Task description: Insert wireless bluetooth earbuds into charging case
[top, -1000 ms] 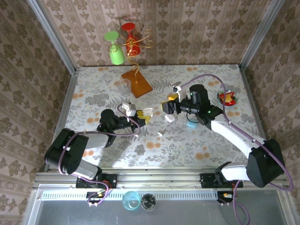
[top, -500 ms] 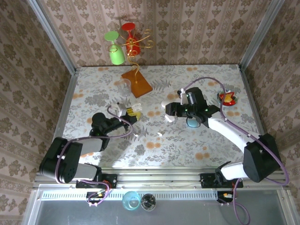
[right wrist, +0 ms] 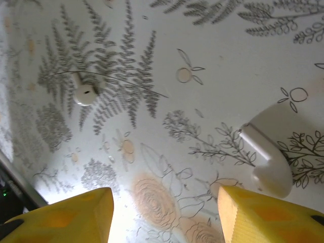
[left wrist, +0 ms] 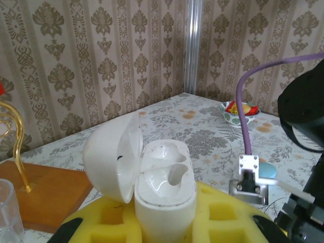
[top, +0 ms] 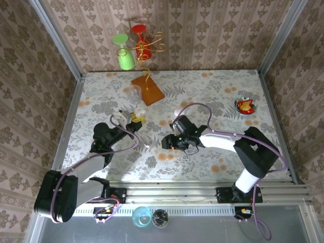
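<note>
Right wrist view has the right tool (right wrist: 164,215) spread wide over the bench (right wrist: 212,61), so it should centre on the nearer earbud (right wrist: 266,162) before pinching gently, while the left tool (left wrist: 164,225) grips the open, empty charging case (left wrist: 164,187).

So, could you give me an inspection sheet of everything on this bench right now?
Surface: floral-print table, no spills seen.
Job's things: open charging case, sockets look empty; earbud and second earbud loose on the table.
Clutter: wooden cup stand, clear glass, small bowl.
Grippers: left gripper shut on the case; right gripper open, facing the table.
Cables: purple cable looped along each arm.
Surroundings: patterned wallpaper walls.
</note>
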`<state>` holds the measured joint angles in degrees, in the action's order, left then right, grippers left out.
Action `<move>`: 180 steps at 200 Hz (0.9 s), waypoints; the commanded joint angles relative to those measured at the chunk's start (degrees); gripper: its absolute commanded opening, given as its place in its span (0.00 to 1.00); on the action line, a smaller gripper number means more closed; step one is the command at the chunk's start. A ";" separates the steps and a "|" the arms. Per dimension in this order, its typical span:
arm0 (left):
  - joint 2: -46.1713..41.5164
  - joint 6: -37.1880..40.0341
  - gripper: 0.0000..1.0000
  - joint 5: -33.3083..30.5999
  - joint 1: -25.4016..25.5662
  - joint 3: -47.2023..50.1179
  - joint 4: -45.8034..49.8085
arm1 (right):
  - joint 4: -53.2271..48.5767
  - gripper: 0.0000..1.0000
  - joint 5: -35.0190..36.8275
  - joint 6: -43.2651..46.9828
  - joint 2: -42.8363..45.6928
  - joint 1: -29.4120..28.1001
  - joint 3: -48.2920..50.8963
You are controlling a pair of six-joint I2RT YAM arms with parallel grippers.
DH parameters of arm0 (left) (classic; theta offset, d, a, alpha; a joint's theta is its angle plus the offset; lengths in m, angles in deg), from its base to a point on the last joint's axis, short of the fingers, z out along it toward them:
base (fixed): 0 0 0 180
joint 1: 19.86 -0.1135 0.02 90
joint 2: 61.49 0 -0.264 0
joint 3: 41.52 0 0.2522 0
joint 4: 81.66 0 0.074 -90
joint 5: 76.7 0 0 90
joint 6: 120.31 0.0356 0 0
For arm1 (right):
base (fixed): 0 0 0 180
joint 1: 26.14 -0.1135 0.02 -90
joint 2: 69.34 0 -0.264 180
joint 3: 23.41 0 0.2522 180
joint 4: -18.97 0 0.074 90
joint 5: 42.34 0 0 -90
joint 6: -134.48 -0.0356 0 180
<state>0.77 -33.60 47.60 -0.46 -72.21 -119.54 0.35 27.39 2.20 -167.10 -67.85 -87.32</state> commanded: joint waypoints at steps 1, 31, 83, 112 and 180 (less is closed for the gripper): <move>-0.91 1.57 0.00 -0.57 -0.33 0.67 2.04 | 0.63 0.58 1.22 -1.60 -1.54 -0.06 -0.77; -0.46 1.64 0.00 -0.25 -0.33 0.67 2.15 | -3.84 0.58 4.25 0.22 -1.70 0.38 -2.06; 0.22 2.11 0.00 -0.02 -0.34 0.58 1.89 | -6.56 0.58 5.42 2.72 -3.09 3.12 -4.04; 0.33 1.95 0.00 0.03 -0.35 1.01 1.92 | -5.55 0.58 4.09 3.34 -5.49 3.84 -6.31; -1.37 1.61 0.00 -2.29 -0.59 1.37 4.60 | -8.60 0.56 3.10 7.05 -11.82 4.69 -14.36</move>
<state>0.77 -33.01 46.86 -0.46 -70.98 -116.41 -10.49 28.17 5.87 -175.23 -63.61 -98.79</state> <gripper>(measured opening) 0.176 0.558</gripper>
